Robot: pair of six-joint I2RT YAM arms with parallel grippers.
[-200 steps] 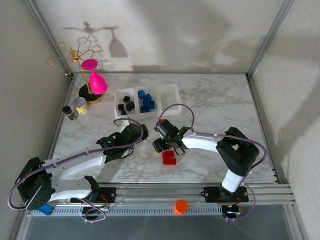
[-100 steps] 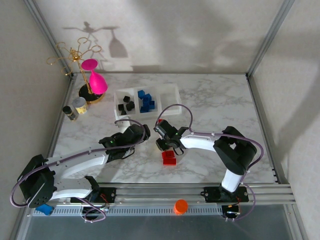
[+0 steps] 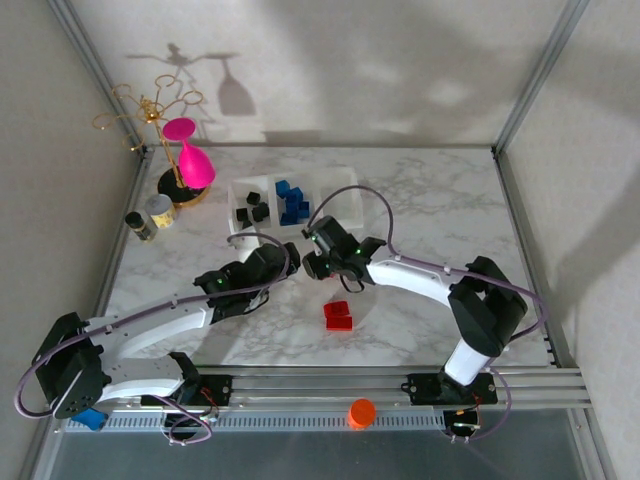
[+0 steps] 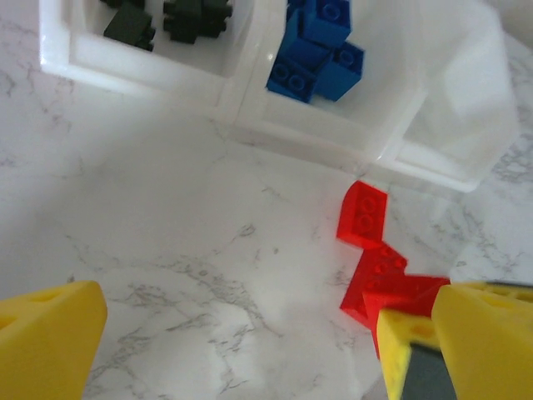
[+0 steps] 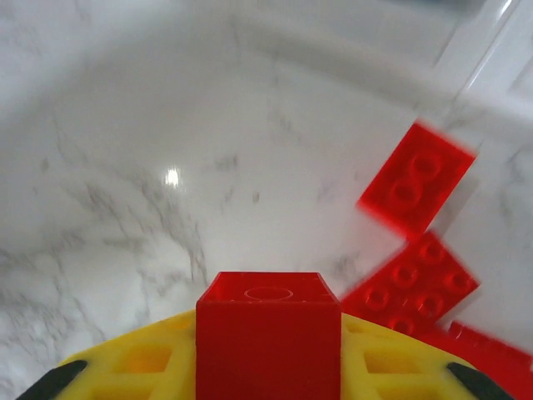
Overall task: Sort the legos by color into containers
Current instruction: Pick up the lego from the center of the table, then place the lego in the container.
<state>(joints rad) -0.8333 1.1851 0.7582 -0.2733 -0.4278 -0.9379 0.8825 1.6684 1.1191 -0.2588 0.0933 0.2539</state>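
Right gripper (image 3: 312, 266) is what we see clamped on one red lego (image 5: 268, 333), the brick sitting squarely between its jaws. Just past that held brick, the loose red legos (image 5: 412, 287) lie on the marble table (image 3: 430, 200), some touching one another. From above, we place the gripper and its brick between this red cluster and the near rim of the containers (image 3: 295, 232), close to the rim. Black legos (image 3: 252, 210) fill the left compartment and blue legos (image 3: 292, 203) the middle one. Our left gripper (image 3: 283, 262) hangs just beside the right one, jaws spread wide, holding nothing.
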